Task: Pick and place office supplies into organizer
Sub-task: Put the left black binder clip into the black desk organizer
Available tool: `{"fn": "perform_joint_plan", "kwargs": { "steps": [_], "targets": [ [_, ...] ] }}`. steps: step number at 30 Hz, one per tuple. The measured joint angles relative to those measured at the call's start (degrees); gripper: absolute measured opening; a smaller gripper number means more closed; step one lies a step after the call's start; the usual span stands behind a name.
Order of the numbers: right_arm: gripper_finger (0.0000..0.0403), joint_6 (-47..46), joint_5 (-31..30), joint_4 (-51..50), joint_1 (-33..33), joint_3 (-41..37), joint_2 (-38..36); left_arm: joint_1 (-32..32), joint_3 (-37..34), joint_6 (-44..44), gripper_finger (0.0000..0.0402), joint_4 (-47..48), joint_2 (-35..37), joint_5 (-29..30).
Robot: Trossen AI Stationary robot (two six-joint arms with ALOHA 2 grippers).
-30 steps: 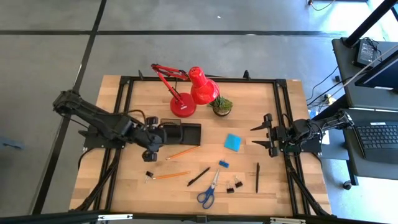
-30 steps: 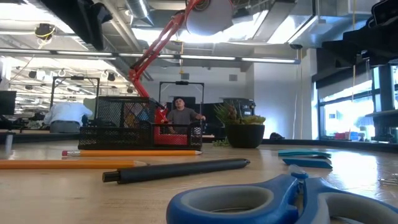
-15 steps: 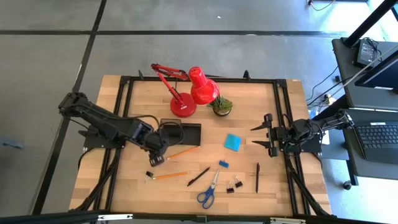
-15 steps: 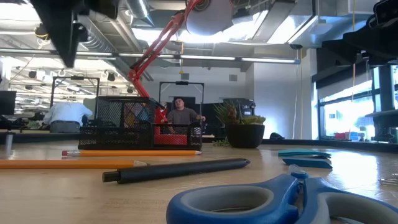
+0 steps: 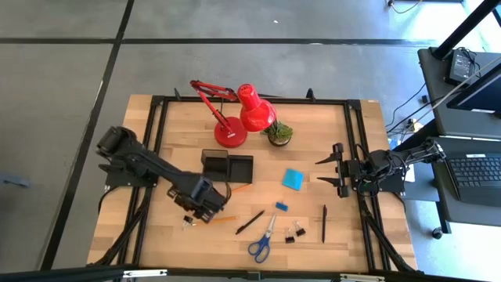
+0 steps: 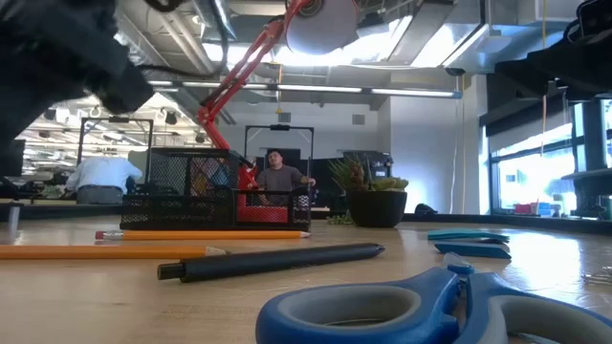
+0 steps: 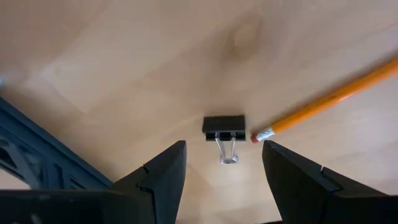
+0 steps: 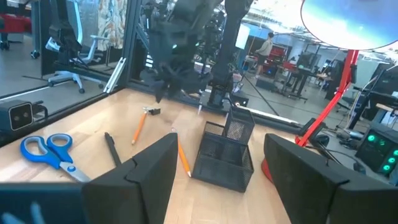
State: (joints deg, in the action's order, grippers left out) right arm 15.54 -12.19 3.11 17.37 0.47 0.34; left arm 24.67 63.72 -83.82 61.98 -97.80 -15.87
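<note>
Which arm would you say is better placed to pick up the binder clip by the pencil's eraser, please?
The left. Its open hand hangs right over the clip beside the pencil. The right hand waits at the table's right side, open.

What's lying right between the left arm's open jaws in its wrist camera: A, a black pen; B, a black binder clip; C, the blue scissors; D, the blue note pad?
B: the left wrist view shows a black binder clip on the wood between the open jaws of the left gripper, with an orange pencil whose eraser end lies just beside the clip.
</note>
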Motion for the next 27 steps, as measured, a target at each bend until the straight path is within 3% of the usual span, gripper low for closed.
{"fn": "perform_joint_plan", "kwargs": {
  "steps": [11,27],
  "targets": [
    [0.0242,-0.8,0.0,0.0,0.0,0.0,0.0,5.1,0.0,-12.6,0.0206,-3.8,-1.9,0.3],
    [0.0242,-0.1,0.0,0.0,0.0,0.0,0.0,5.2,-0.6,-13.0,0.0206,-4.0,-2.2,1.9]
  ]
}}
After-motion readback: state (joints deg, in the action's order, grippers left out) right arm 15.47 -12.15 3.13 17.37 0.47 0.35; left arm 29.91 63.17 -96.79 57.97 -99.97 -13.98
